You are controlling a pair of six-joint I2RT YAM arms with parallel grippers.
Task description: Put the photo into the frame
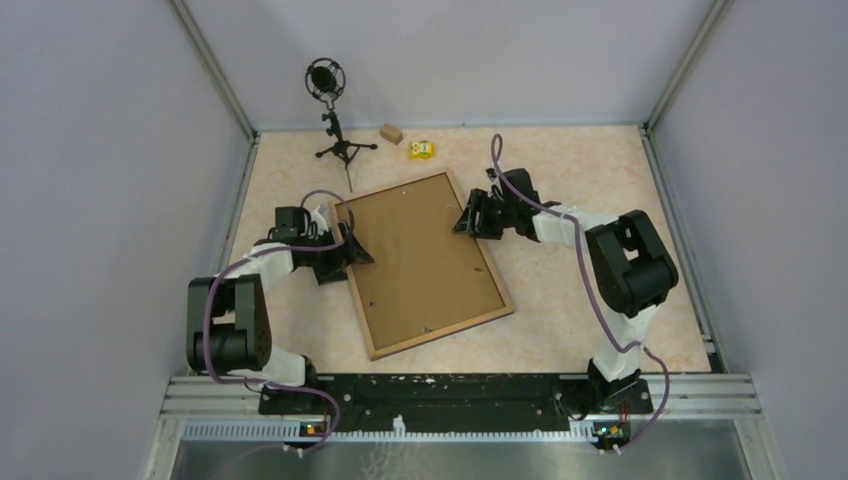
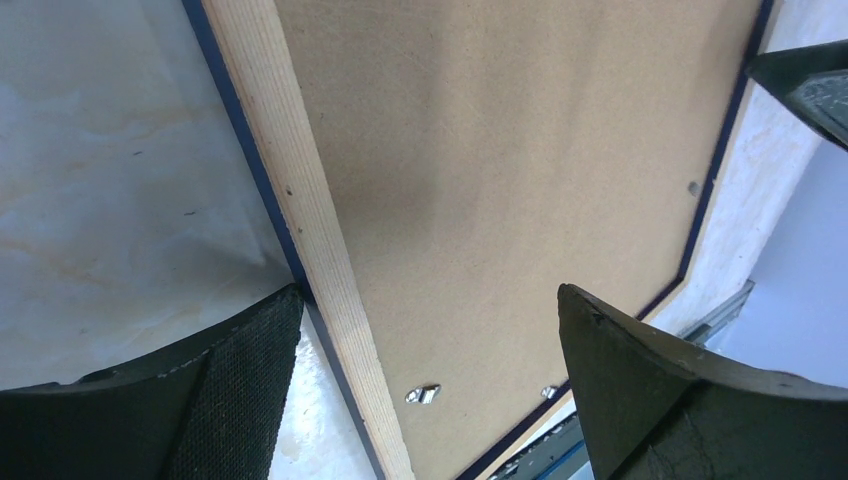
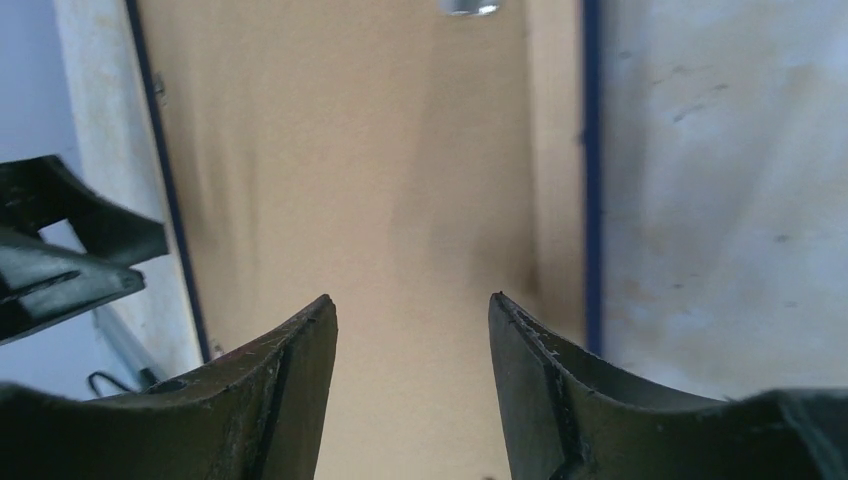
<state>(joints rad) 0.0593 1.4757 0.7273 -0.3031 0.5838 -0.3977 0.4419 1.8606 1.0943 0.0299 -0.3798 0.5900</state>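
Okay, the frame (image 1: pixel 443 334) lies flat on the desk (image 1: pixel 580 180), turned at an angle, light wood rim up and the brown backing board (image 1: pixel 420 260) showing inside it. The left gripper (image 1: pixel 350 250) sits at the frame's left rail, jaws spread wide: in the wrist view one finger (image 2: pixel 240 380) hangs outside the rail over the desk, the other over the board. Across the way, the right gripper (image 1: pixel 468 218) hovers by the far right rail, jaws apart with nothing between them, board below. Behind the frame stand a microphone on a tripod (image 1: pixel 327 85), a small wooden block (image 1: pixel 391 133) and a little yellow object (image 1: pixel 421 149).
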